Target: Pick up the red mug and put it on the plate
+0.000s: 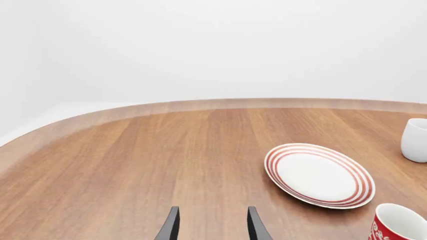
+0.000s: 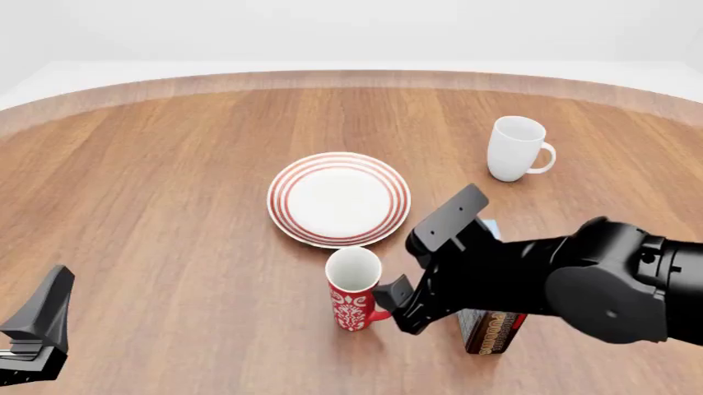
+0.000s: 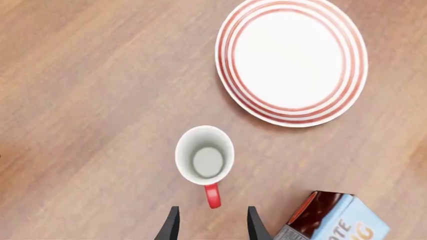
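So the red mug [image 2: 354, 289] is standing upright on the wooden table [image 2: 165, 181], low and centre in the front view, just below the plate [image 2: 338, 199]. Close to the plate's near rim, but there's a sliver of wood between them. Its handle [image 2: 380, 314] sticks out toward the lower right of that frame.

The right gripper [image 2: 398, 303] is sitting right next to that handle, coming in from the right side of the frame. From its own wrist camera you're looking pretty much straight down into the mug's white inside, and the two dark fingers [image 3: 171, 226] are spread apart with the handle tip just ahead of the gap. Not holding anything.

The left gripper [image 2: 39, 329] is parked way off in the lower left corner of the front view, well away from everything. Its wrist view shows the fingers [image 1: 169, 226] parted too, nothing between them, only bare table.

A plain white mug [image 2: 516, 148] stands in the upper right, and there's a brown and blue carton [image 2: 491, 329] lying half hidden under the right arm.
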